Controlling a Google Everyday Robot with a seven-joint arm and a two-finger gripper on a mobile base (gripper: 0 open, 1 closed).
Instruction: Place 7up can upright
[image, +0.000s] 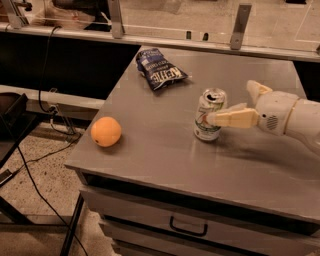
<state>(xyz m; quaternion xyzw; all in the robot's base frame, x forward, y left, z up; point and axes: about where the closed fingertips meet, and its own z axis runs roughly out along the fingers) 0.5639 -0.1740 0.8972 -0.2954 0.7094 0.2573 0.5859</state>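
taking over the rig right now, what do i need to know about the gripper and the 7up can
Gripper: open, low over the right side of the table, fingers spread next to the 7up can. The near finger overlaps the can's side in this view; whether it touches cannot be told.
7up can: upright on the table, right of centre.
Done: the can stands upright, not gripped.
Left: probably just backing the gripper away without tipping the can.
The orange and chip bag lie apart from it.
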